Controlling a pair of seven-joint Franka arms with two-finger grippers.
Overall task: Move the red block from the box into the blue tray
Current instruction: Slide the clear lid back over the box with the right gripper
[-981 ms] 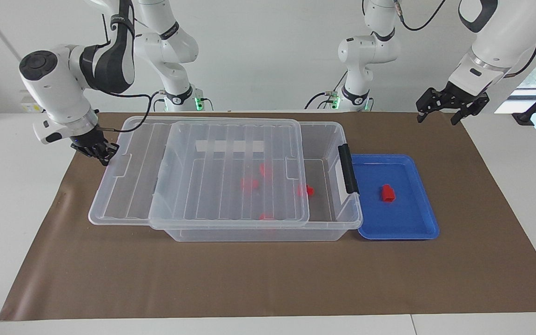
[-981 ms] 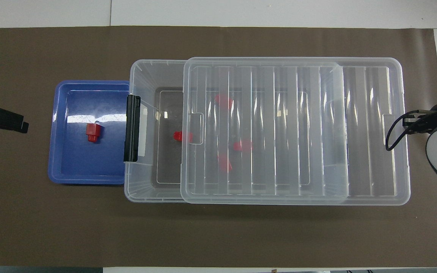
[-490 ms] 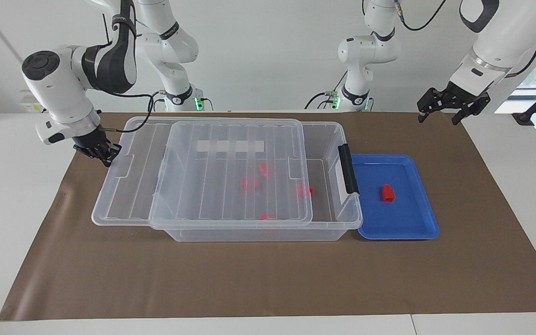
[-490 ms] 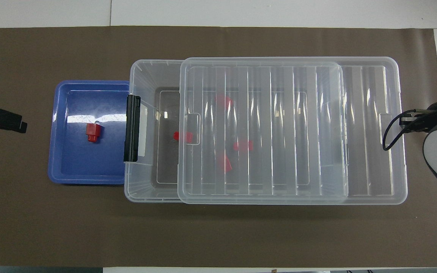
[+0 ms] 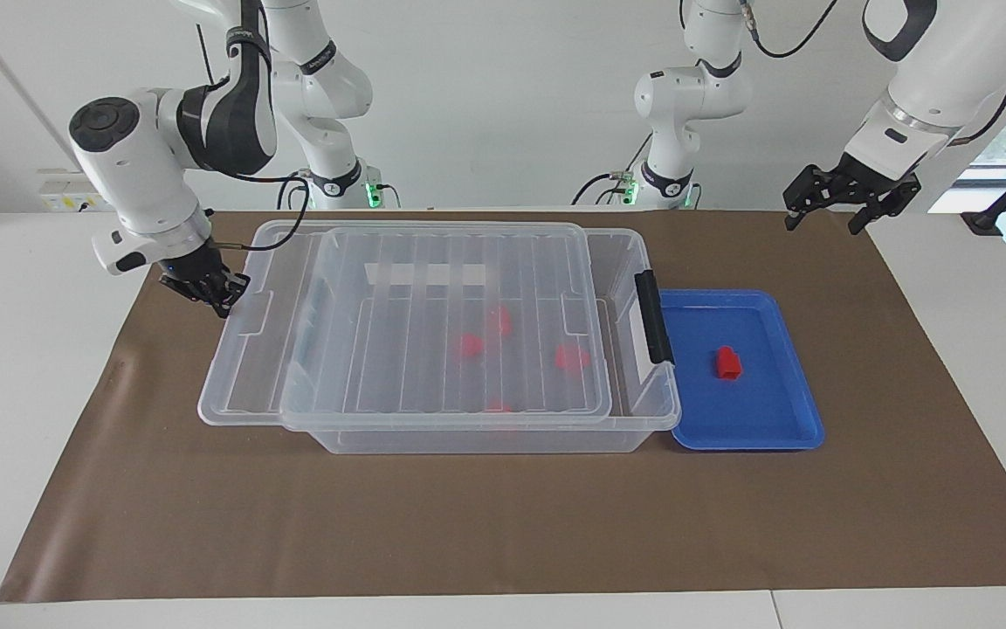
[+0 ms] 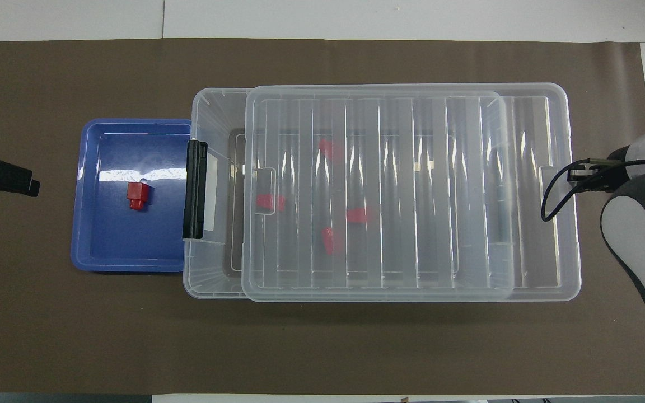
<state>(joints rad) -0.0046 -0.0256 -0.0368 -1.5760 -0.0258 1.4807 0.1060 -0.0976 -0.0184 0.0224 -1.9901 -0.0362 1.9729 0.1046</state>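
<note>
The red block (image 5: 727,363) (image 6: 136,196) lies in the blue tray (image 5: 774,428) (image 6: 98,246), which abuts the latch end of the clear box (image 5: 634,262) (image 6: 210,112). The ribbed lid (image 5: 433,323) (image 6: 401,190) rests on the box and overhangs it toward the right arm's end, leaving a narrow strip uncovered beside the tray. My right gripper (image 5: 222,300) (image 6: 580,174) is shut, with its tips at the lid's end rim. Above the table beside the tray, my left gripper (image 5: 822,218) (image 6: 20,182) hangs open and holds nothing.
Several other red pieces (image 5: 468,345) (image 6: 357,215) lie in the box under the lid. A black latch (image 5: 653,316) (image 6: 196,189) stands on the box end by the tray. Brown paper (image 5: 503,524) covers the table.
The right gripper has moved toward the tray end, and the lid has slid with it further over the box. The left arm and the red block have not moved.
</note>
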